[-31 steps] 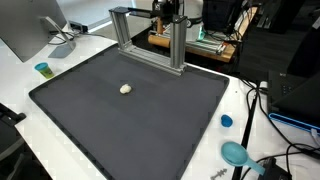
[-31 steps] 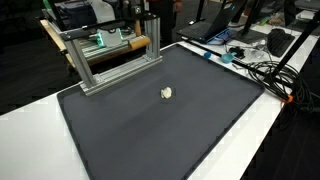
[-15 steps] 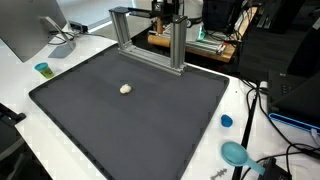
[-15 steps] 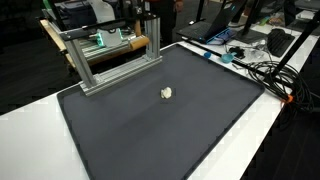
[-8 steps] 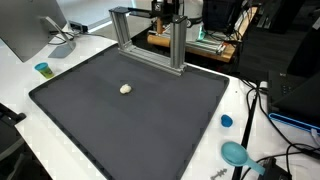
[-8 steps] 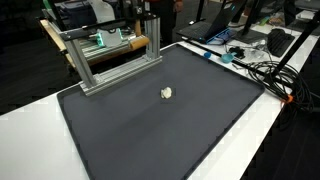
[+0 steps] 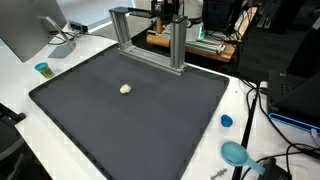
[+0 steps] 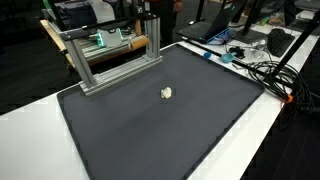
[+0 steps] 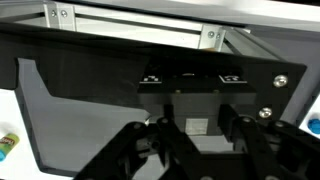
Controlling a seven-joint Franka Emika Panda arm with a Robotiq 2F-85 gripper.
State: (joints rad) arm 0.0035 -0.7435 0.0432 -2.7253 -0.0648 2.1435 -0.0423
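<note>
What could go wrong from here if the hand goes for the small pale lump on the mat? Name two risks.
The metal frame stands close to the closed hand; a careless move could strike it. The pale lump is small and lies low on the dark mat, so the hand might nudge it away instead of gripping.

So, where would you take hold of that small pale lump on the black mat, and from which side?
Probably across its middle, straight down from above. The lump lies low and alone on the flat mat, with nothing beside it, so the gripper can straddle it once it has put down what it holds. Its finer shape is too small to tell.
</note>
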